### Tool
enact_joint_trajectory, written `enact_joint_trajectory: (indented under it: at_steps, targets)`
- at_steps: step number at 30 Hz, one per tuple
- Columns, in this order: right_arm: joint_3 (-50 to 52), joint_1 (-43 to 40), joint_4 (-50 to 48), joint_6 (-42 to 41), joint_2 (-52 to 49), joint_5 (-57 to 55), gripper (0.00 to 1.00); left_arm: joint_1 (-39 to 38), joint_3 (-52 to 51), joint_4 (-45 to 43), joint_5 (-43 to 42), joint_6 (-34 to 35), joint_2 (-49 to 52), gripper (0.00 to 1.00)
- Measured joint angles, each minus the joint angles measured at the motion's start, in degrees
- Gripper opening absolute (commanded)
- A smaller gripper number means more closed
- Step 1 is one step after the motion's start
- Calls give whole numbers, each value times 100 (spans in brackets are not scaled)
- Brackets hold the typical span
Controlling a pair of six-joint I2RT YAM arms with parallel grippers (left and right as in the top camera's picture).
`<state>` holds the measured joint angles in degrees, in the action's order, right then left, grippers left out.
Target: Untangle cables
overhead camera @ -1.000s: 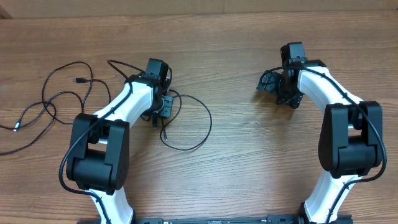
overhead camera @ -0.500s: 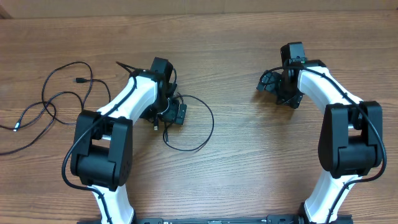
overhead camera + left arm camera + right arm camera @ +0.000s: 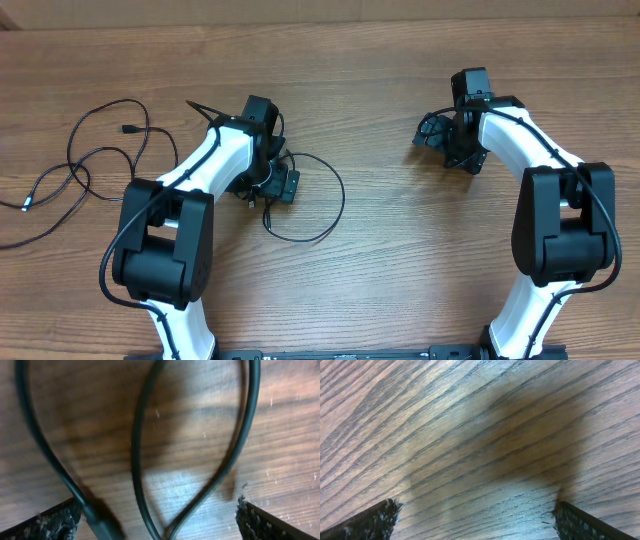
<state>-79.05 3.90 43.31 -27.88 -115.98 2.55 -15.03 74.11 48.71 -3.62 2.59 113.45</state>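
- Since the earlier frame, the left gripper (image 3: 278,183) is seen to have shifted right and turned over the loop (image 3: 342,200), and its jaws are now spread wide where they were narrower; the loop is nudged slightly right with it.
- The cables are found in two places: the loop lies flat on the table (image 3: 400,290) just right of the left gripper, and the other cables (image 3: 70,145) are sprawled in loose curves at the left edge, well apart from the loop.
- In the left wrist view, three strands are seen running between the fingers (image 3: 47,524), with a plug (image 3: 97,520) close to the left pad; nothing is pinched.
- The right gripper (image 3: 440,140) is held spread over bare wood, well apart from any cable, and nothing is held in it.
- The step in hand is judged to be a fresh grasp on the loop, so that it can be drawn clear.
- A good grasp is best made on one strand only; with three strands between the pads, the jaws should be centred on the plug end before they are closed.
- The pads should be kept low to the table, so that the thin cord is not missed.
- The pull is best directed away from the left cables, slowly, so that no new crossing is made.
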Motion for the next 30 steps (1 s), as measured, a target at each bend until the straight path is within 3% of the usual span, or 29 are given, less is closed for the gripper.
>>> enact_joint_trajectory:
  at_steps: [3,5,14,23,30]
  targets:
    - [0,0,-2,4,0,-2,100,0,-210,-332,90,-4,-116,90]
    - [0,0,-2,2,0,-2,100,0,-328,-459,155,-9,-175,75]
    - [0,0,-2,4,0,0,100,-24,-498,-505,76,-129,-273,45]
    - [0,0,0,0,0,0,100,-243,-514,-483,85,-131,-278,45]
    - [0,0,0,4,0,0,100,-361,-514,-378,83,-131,-278,34]
